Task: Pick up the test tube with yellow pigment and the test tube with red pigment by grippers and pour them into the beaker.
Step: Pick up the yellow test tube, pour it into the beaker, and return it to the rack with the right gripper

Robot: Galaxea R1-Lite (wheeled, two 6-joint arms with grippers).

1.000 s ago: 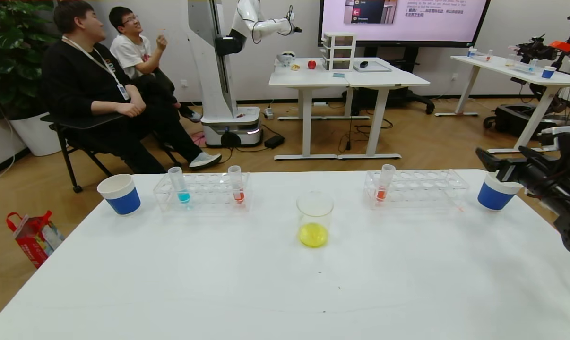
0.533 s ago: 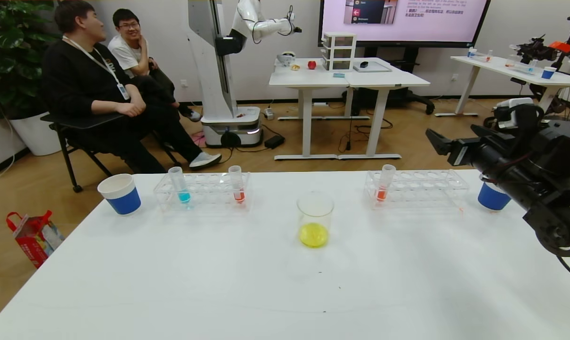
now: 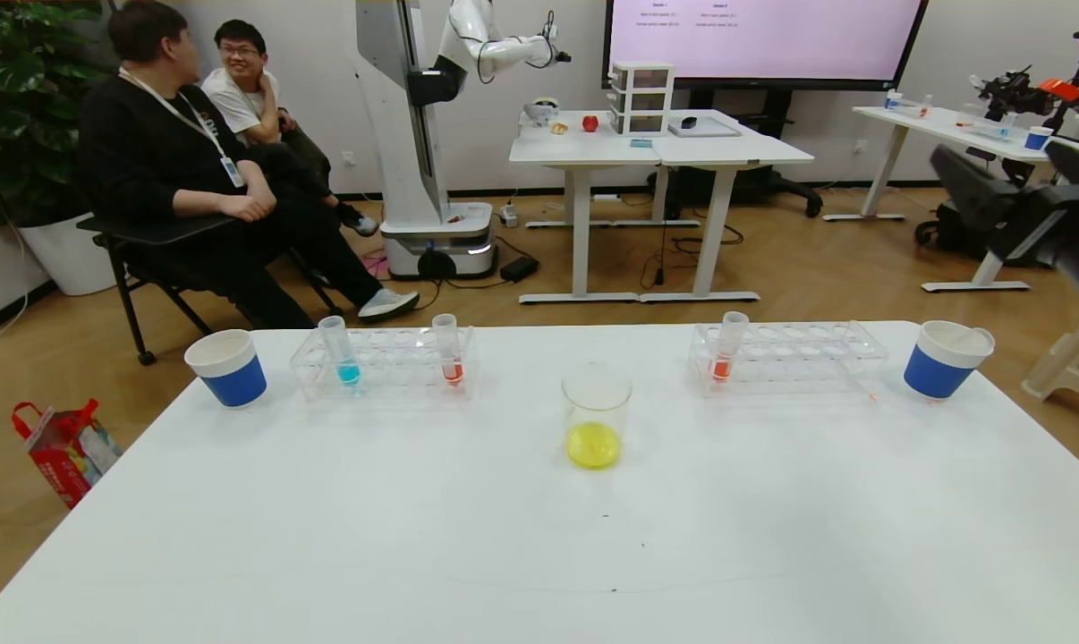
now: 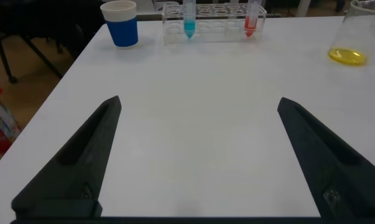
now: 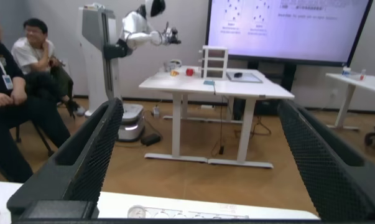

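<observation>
Nearest on the white bench [image 3: 539, 555], spreading wide with nothing between the fingers: left tool [image 4: 193, 155], hovering low over bare bench top, seen only in its own wrist view. Standing at mid-bench, upright and alone: beaker [image 3: 596, 416], holding a shallow pool of yellow liquid at the bottom. No test tube with yellow pigment showing in either rack. Lining up along the far edge now, from the robot's left: blue-and-white paper cup [image 3: 226, 367], then a clear rack [image 3: 383, 362] carrying a blue-liquid tube [image 3: 338, 351] at its left end and an orange-red tube [image 3: 447, 349] towards its right end, both upright. Sitting further right, a second clear rack [image 3: 785, 358], with the test tube with red pigment [image 3: 729, 346] leaning slightly in its leftmost slot. Just beyond that rack's right end, resting apart from it: another blue-and-white cup [image 3: 944, 360]. Hanging high at the right edge, well above and nearer the robot than that cup: right tool [image 3: 1009, 192], fingers spread fully apart, gripping nothing, pointing out over the room. Farther back, sitting on chairs at the left: two people [image 3: 199, 152]; beyond them a white robot [image 3: 432, 134], white tables and a lit wall screen [image 3: 763, 36].
</observation>
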